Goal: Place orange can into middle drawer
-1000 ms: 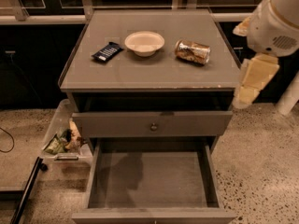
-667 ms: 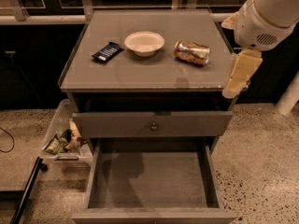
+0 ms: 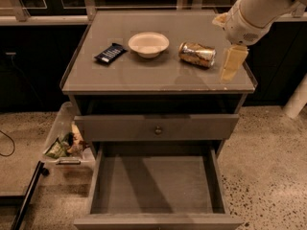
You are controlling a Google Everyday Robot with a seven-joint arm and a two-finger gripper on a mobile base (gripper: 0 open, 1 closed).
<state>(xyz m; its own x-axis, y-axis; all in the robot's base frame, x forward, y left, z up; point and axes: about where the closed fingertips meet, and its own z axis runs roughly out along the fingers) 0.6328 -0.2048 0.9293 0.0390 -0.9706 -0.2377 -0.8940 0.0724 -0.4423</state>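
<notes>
1. Orange can (image 3: 197, 54): a small shiny metal cylinder, golden-orange with pale whitish patches. Lying on its side on the right half of the cabinet top (image 3: 163, 78), long axis running roughly left to right.
2. Gripper (image 3: 233, 63): a pale yellowish, blocky, matte piece hanging down from a thick rounded white arm (image 3: 261, 6). Poised over the right edge of the top, just beside the can's right end and apart from it. Nothing seen in its hold; spread wide open.
3. Middle drawer (image 3: 153, 186): pulled out at the bottom of the view. A wide, shallow grey box with low side walls and a smooth bare floor under a soft shadow. Well below the can and not touching it.
4. Above that, a closed flat grey drawer front (image 3: 120, 127) with a small round knob (image 3: 158, 130) at its centre.
5. Also on the smooth, faintly reflective grey top: a round white bowl (image 3: 148, 44) left of the can, and a dark flat rectangular packet (image 3: 111, 53) further left, lying at an angle.
6. Left of the cabinet, on the speckled stone floor (image 3: 268, 166): a clear plastic bin (image 3: 60, 128) holding crumpled wrappers.
</notes>
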